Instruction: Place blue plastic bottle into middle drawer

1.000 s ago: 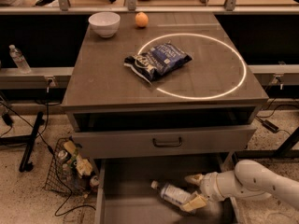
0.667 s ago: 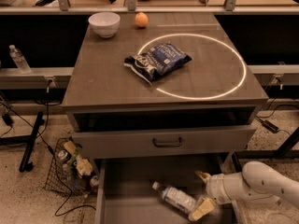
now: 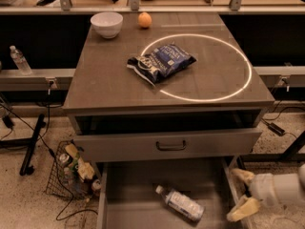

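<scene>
The blue plastic bottle (image 3: 179,203) lies on its side on the bare grey floor of the pulled-out middle drawer (image 3: 133,185), its white cap pointing up-left. My gripper (image 3: 242,191) is to the right of the bottle, over the drawer's right wall, apart from the bottle. Its two tan fingers (image 3: 243,208) are spread wide and hold nothing. The white arm reaches in from the lower right edge.
A drawer front with a black handle (image 3: 171,146) sits above the open drawer. On the cabinet top lie a blue chip bag (image 3: 161,62), a white bowl (image 3: 106,23) and an orange (image 3: 145,19). A wire basket of trash (image 3: 72,170) stands at the lower left. A small clear bottle (image 3: 20,60) stands at the far left.
My gripper drew back from the bottle to the right. The bottle now rests on the drawer floor.
</scene>
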`<state>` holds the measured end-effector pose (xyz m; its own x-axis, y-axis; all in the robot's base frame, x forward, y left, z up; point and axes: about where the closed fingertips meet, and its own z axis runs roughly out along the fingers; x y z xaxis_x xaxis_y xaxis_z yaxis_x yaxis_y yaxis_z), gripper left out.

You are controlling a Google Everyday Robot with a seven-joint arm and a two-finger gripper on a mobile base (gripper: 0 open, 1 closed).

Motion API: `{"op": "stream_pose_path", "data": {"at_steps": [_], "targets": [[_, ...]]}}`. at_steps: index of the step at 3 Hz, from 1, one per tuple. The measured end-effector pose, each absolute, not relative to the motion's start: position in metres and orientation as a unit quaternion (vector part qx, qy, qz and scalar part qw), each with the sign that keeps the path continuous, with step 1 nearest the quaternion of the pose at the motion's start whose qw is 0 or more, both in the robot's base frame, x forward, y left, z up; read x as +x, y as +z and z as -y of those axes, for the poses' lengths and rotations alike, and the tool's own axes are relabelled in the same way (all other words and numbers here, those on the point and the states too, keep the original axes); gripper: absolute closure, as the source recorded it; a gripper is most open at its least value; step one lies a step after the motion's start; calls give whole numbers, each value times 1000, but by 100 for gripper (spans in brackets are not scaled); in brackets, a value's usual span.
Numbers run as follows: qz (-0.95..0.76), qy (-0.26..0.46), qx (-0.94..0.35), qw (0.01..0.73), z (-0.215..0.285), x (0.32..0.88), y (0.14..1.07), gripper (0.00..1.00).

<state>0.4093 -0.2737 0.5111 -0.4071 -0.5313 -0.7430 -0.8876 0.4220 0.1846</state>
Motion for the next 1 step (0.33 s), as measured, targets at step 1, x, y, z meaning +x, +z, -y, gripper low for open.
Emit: {"op": "stream_pose_path", "data": {"at_steps": [1], "targets": [[-805, 277, -426, 307, 327, 394, 551, 0]]}}
